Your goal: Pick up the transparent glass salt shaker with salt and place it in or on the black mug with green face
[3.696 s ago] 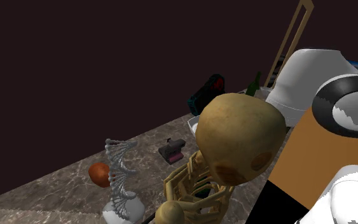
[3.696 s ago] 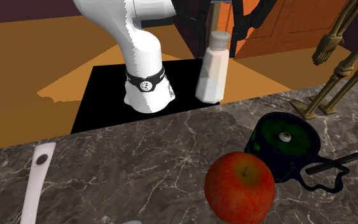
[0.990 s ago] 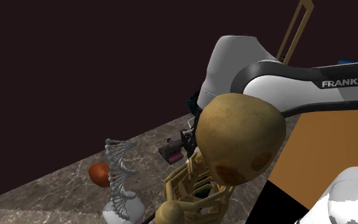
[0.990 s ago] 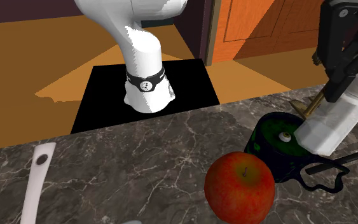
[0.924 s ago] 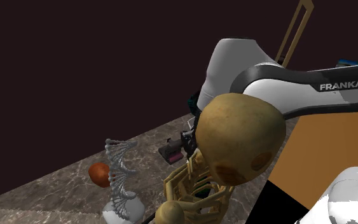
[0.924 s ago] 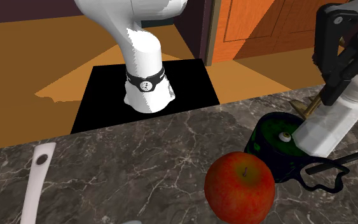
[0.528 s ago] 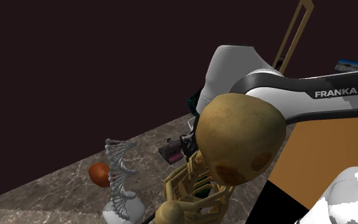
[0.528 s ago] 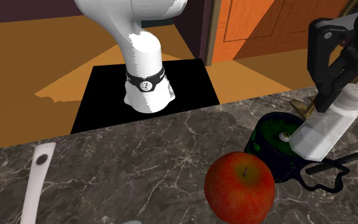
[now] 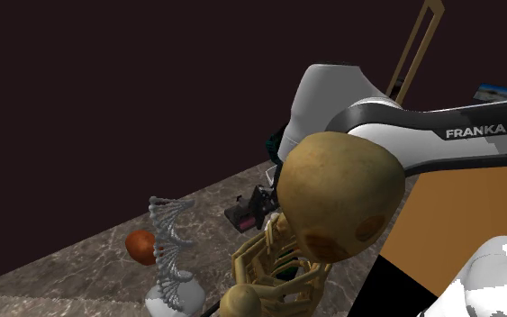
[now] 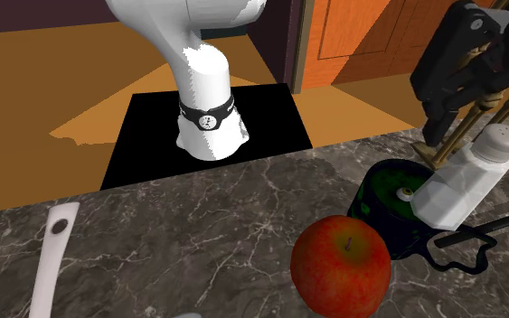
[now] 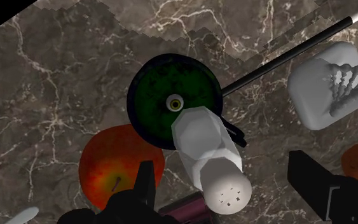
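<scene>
Holding the tool wide open over the shaker.
Leaning tilted on the mug just below, touching neither finger.

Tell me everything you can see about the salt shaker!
The salt shaker looks pale grey-white, with a faceted body and a rounded cap dotted with little holes. It is tilted, not upright: its base seems to rest in the mouth of the black mug with the green inside, and its cap end leans out over the rim. The open pincer hangs above it, fingers apart on either side, not touching it.
</scene>
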### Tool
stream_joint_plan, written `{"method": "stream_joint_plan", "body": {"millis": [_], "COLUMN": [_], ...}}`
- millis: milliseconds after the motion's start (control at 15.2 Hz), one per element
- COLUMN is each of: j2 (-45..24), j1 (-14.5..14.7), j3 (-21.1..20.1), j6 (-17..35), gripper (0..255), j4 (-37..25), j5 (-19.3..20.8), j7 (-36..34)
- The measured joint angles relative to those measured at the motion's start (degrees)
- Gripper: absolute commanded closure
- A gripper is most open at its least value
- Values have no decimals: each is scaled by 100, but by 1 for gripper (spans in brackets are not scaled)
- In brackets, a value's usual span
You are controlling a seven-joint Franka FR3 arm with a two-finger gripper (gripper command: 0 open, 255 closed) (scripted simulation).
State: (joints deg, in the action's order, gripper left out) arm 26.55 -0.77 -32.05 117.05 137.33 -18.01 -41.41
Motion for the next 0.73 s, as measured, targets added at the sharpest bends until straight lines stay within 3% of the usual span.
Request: {"method": "stream_joint_plan", "body": {"millis": [396,726], "j2": [201,218], "j1": [-11,-12], "j3": [192,210], "j6": [-686,-769], "gripper": [0,0], "j4": [-490,-547], "j5": [61,69], "j7": [9,7]}}
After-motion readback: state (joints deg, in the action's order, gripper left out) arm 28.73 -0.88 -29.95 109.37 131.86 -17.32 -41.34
